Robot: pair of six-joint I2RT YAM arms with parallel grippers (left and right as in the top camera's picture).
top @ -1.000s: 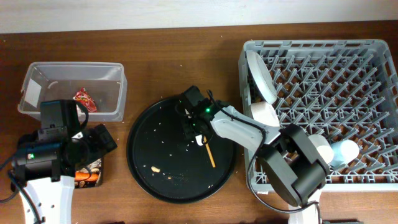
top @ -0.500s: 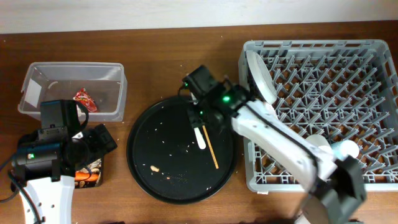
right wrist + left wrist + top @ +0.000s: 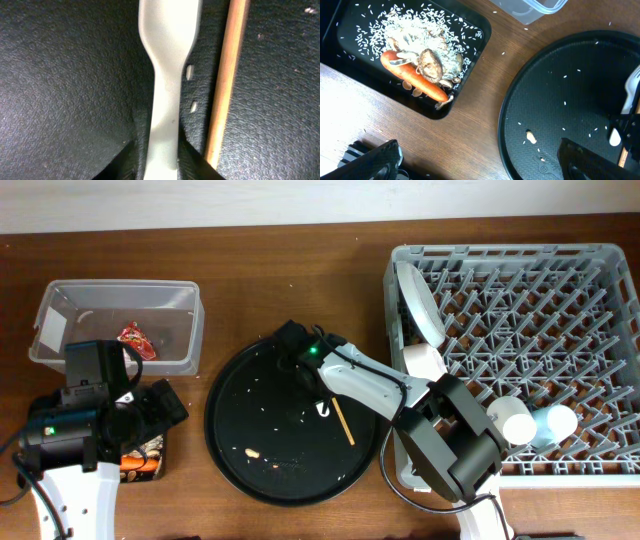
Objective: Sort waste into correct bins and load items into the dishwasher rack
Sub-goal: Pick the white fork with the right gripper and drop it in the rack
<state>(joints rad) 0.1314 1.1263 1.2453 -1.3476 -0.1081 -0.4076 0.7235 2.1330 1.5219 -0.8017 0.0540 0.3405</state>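
The white fork (image 3: 166, 95) lies on the round black tray (image 3: 250, 450) with one wooden chopstick (image 3: 227, 75) just to its right. My right gripper (image 3: 165, 162) is down on the tray and closing on the fork's handle. In the overhead view it (image 3: 308, 378) covers most of the fork (image 3: 322, 411); the chopstick (image 3: 342, 423) shows. My left gripper (image 3: 477, 167) is open and empty, well above the table by the shallow black tray (image 3: 475, 55). The carrot (image 3: 415, 82) and rice lie in the shallow tray.
The clear tub (image 3: 115, 300) at the back left holds the red wrapper (image 3: 135, 340). The grey rack (image 3: 520, 350) on the right holds the plate (image 3: 418, 300), white bowl (image 3: 425, 360), white cup (image 3: 515, 420) and blue cup (image 3: 556, 423). Rice grains and a brown scrap (image 3: 247, 450) dot the round tray.
My right gripper has stayed low over the fork and is closing on its handle. The left arm has not moved.
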